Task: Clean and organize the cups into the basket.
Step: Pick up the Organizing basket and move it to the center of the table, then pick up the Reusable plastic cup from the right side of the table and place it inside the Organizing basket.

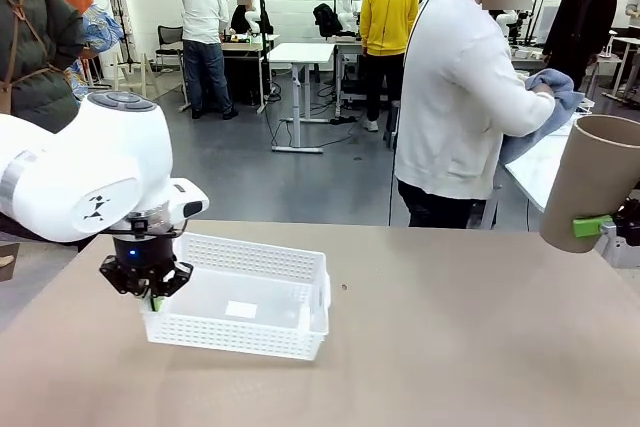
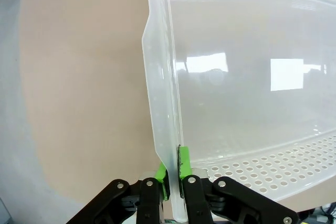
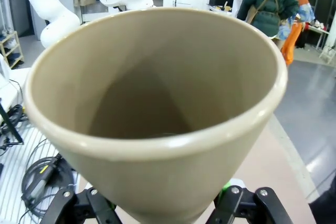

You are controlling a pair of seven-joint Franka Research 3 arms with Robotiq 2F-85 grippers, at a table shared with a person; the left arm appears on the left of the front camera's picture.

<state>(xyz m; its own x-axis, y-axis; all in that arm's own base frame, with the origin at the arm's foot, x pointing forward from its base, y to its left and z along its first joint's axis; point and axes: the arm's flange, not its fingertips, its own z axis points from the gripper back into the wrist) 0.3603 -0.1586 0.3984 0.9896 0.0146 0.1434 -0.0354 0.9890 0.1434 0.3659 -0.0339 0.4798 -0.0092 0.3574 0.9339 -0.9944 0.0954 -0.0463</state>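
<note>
The white perforated basket [image 1: 240, 299] sits on the table left of centre. My left gripper [image 1: 150, 287] comes down on its left end, shut on the rim. The left wrist view shows the green pads [image 2: 183, 162] pinching the thin wall of the basket [image 2: 236, 77]. At the far right edge my right gripper [image 1: 596, 227] is shut on a tan-brown cup [image 1: 592, 177], held tilted above the table with its mouth up. In the right wrist view the cup [image 3: 157, 103] looks hollow inside, and my right gripper [image 3: 163, 205] clasps its lower part.
A person [image 1: 460, 97] stands past the table's far edge at the right, turned sideways, hands on a blue cloth [image 1: 548, 92] over a white side surface [image 1: 545, 169]. Other people and tables are farther back in the room.
</note>
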